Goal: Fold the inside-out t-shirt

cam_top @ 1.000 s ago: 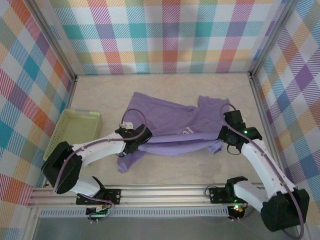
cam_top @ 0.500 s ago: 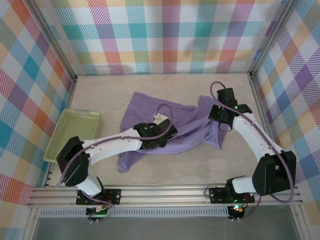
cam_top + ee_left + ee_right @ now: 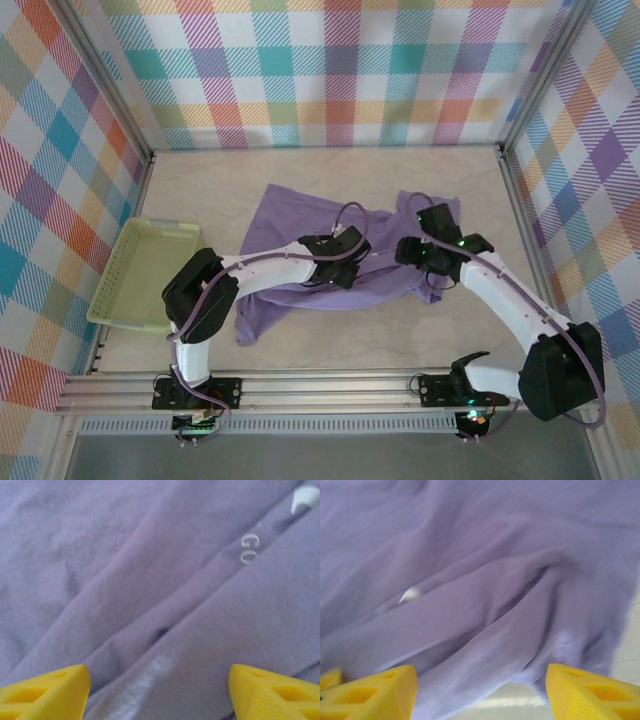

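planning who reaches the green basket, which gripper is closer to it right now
Left. The left gripper is over the middle of the t-shirt, to the right of the basket. The right gripper is farther right, over the shirt's right side.

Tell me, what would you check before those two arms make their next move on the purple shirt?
1. Left gripper open, nothing pinched: ok.
2. Right gripper open, nothing pinched: ok.
3. T-shirt spread smooth: not ok, ridges run across its middle.
4. T-shirt wholly on the table: ok.
5. Green basket apart from the shirt: ok.
6. Either gripper touching the fabric: cannot tell.
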